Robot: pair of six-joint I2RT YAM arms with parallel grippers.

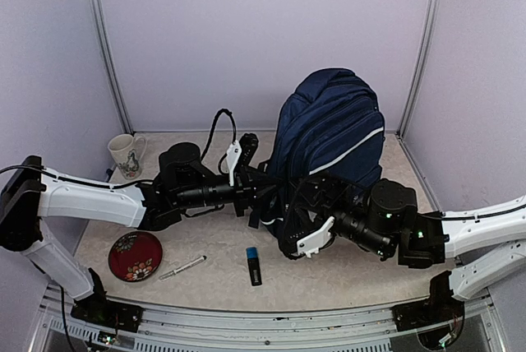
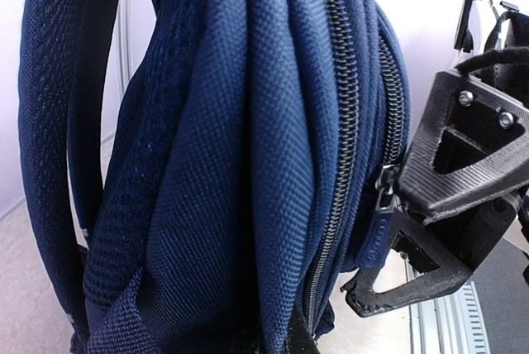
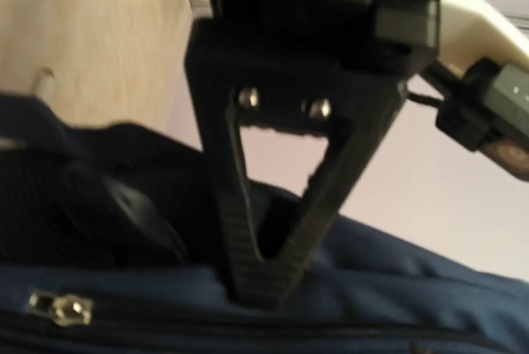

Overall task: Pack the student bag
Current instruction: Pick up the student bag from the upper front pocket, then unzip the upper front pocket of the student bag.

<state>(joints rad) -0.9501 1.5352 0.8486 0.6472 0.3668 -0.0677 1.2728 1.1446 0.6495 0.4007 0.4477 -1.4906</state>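
Two arms flank the bag (image 1: 329, 134), which stands upright toward the right rear of the worktop (image 1: 214, 237), its zips closed as far as I can see. My right jaws (image 2: 384, 232) are spread on either side of a zip pull (image 2: 372, 246) on the bag's side and are not pinching it. My left jaws (image 1: 253, 192) are pressed together at the bag's strap side; I cannot tell whether they have caught any fabric.

The pull is small and dangling, so I judge a slightly off-centre close could let it slip out. A tug along the zip could drag or topple the soft bag if my left arm has no real hold on it. A fall toward me would land on the blue-capped stick (image 1: 254, 266) and possibly the pen (image 1: 182, 267) lying in front of it. The plate (image 1: 136, 256) and mug (image 1: 125, 155) sit well clear to the left.
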